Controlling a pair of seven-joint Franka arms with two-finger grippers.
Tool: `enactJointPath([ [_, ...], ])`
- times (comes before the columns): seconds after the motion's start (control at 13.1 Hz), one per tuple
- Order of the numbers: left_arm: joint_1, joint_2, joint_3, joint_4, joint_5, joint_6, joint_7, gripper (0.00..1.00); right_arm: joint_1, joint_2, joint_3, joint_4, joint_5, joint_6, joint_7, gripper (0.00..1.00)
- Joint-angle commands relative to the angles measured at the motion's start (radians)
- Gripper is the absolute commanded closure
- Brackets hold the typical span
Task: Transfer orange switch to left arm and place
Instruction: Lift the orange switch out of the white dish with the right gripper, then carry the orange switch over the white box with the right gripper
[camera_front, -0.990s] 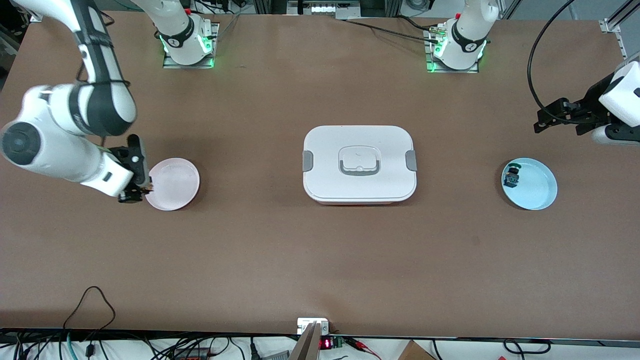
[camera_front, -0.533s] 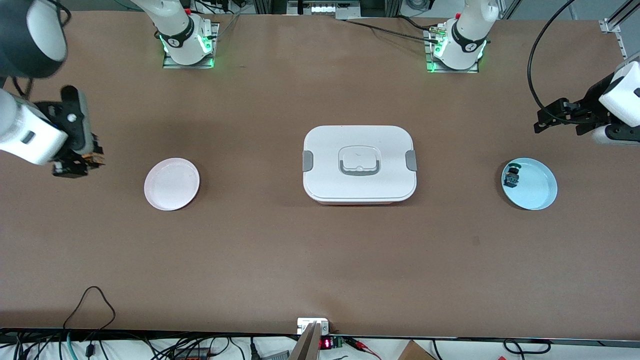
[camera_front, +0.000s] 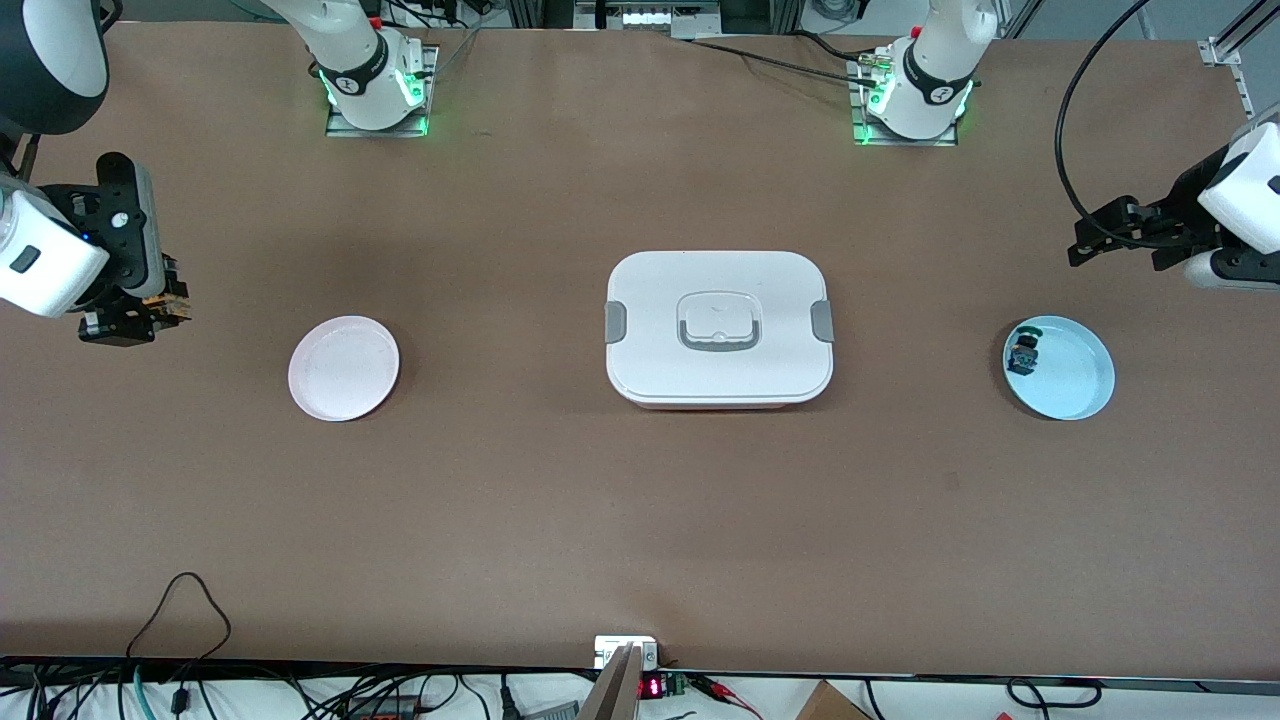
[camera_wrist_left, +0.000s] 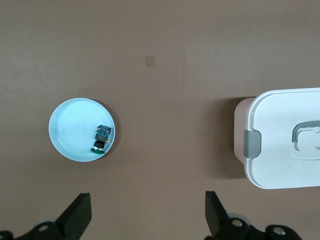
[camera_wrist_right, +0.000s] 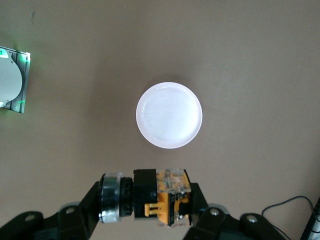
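1. Right end effector (camera_front: 150, 308) up in the air over bare bench (camera_front: 640, 520) at the right arm's end, clamped on the orange switch (camera_wrist_right: 159, 200). Switch lies crosswise btwn the fingers, metal collar at one side, orange/black body at the other.
2. Pink plate (camera_front: 344, 367) sits apart from right end effector, toward the bench centre; nothing on it. In right wrist view it shows just past the held switch.
3. White lidded box (camera_front: 719, 327) mid-bench, lid on, grey latches at both ends, well apart from both end effectors.
4. Left end effector (camera_front: 1105, 240) released, fingers (camera_wrist_left: 79, 216) spread wide, nothing btwn them. Hangs over bench at the left arm's end, near blue plate (camera_front: 1060, 367).
5. Blue plate holds green-accent switch (camera_front: 1024, 352), at the rim side toward the box.
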Motion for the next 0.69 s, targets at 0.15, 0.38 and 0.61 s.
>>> enactJointPath([
  [0.15, 0.003, 0.017, -0.004, 0.039, 0.014, -0.022, -0.011, 0.0, -0.017, 0.028, -0.001, -0.027, 0.243, -0.055, 0.023, 1.0],
  [0.38, 0.005, 0.023, -0.004, 0.04, 0.014, -0.022, -0.011, 0.0, -0.055, 0.073, -0.002, -0.079, 0.512, -0.052, 0.013, 1.0],
  [0.61, 0.005, 0.023, -0.004, 0.04, 0.014, -0.022, -0.011, 0.0, -0.066, 0.164, -0.002, -0.107, 0.827, -0.062, -0.04, 1.0],
])
